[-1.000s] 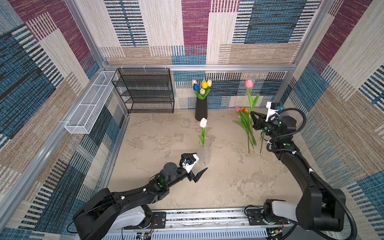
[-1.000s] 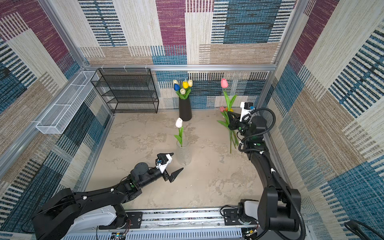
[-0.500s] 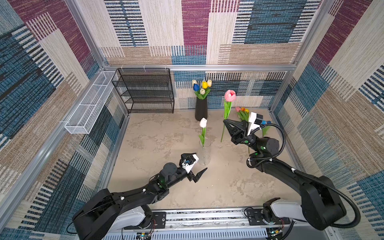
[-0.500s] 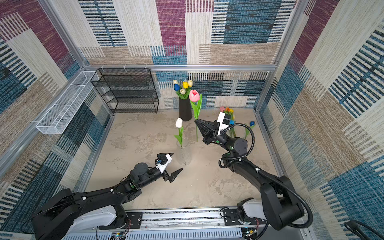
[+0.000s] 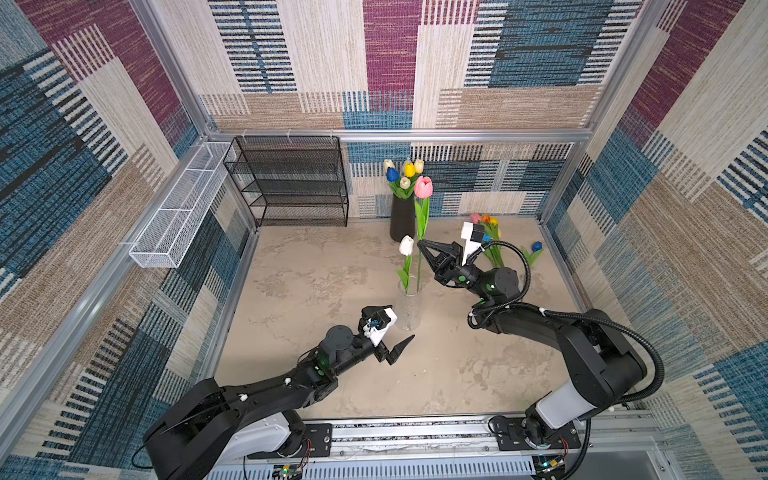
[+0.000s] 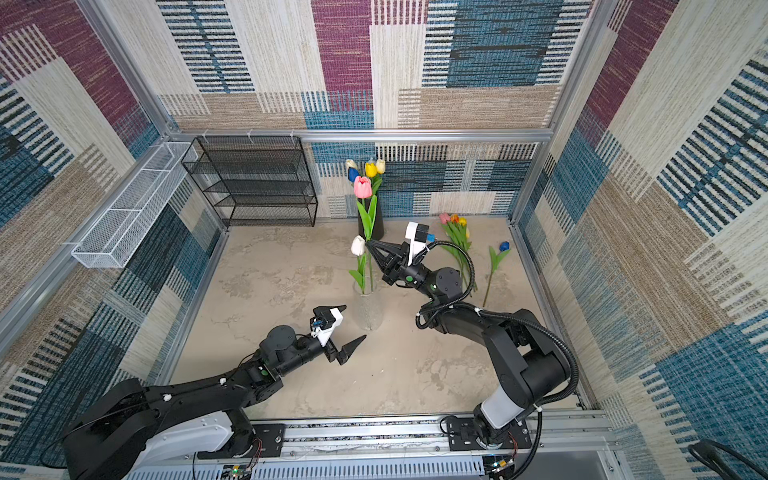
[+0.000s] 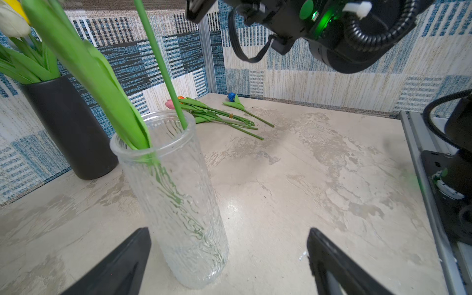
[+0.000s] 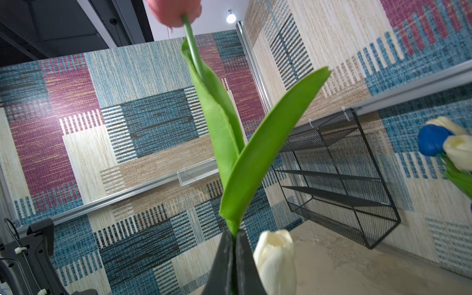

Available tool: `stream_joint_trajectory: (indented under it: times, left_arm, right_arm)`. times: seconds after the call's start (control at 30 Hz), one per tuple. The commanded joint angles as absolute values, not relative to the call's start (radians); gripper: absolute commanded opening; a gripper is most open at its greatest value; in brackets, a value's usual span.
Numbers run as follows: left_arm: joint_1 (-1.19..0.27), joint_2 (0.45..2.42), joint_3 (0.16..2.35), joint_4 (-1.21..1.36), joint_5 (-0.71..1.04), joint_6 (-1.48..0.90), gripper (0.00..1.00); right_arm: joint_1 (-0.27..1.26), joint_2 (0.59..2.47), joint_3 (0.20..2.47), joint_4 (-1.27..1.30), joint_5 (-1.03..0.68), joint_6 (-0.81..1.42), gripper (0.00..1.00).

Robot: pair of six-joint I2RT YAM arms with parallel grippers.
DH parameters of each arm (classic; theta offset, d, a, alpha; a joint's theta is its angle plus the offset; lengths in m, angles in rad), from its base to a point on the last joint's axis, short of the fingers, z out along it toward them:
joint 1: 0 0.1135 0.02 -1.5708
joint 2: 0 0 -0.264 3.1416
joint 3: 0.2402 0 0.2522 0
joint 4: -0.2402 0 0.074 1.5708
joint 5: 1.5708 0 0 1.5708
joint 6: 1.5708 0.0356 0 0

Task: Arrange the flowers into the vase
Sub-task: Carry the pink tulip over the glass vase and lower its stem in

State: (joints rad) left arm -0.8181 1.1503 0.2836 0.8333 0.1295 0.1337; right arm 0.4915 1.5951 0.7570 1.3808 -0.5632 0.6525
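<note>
My right tool (image 5: 420,243) was pressed together on the stem of the pink tulip (image 5: 423,187), pinching just below its leaves. The flower stood upright, its stem end just inside the mouth of the glass vase (image 5: 409,309), beside the white tulip (image 5: 406,245) already standing there. My left tool (image 5: 388,327) hung spread just beside the vase's foot, gripping nothing. To finish well, I judged, I should lower straight down, clear of the rim, and release only once the stem leaned on glass. Loose tulips (image 5: 492,253) lay on the counter (image 5: 316,282) beyond.

Right pincer (image 8: 234,233) clamped on the pink tulip (image 8: 217,120).
</note>
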Motion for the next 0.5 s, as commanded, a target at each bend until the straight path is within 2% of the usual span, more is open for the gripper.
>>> stream_joint_trajectory:
  times: [0.0, 0.2, 0.4, 0.47]
  left_arm:
    - [-0.817, 1.155, 0.288, 0.862, 0.132, 0.133, 0.98]
    - [-0.817, 1.147, 0.288, 0.852, 0.124, 0.139, 0.98]
    - [-0.817, 1.155, 0.291, 0.853, 0.128, 0.137, 0.98]
    - [-0.818, 1.154, 0.291, 0.853, 0.13, 0.137, 0.98]
  right_arm:
    - [0.495, 1.612, 0.737, 1.627, -0.546, 0.624, 0.0]
    - [0.497, 1.616, 0.703, 1.602, -0.57, 0.583, 0.0]
    - [0.5, 1.572, 0.663, 1.492, -0.57, 0.515, 0.08]
    - [0.502, 1.538, 0.644, 1.426, -0.564, 0.469, 0.13]
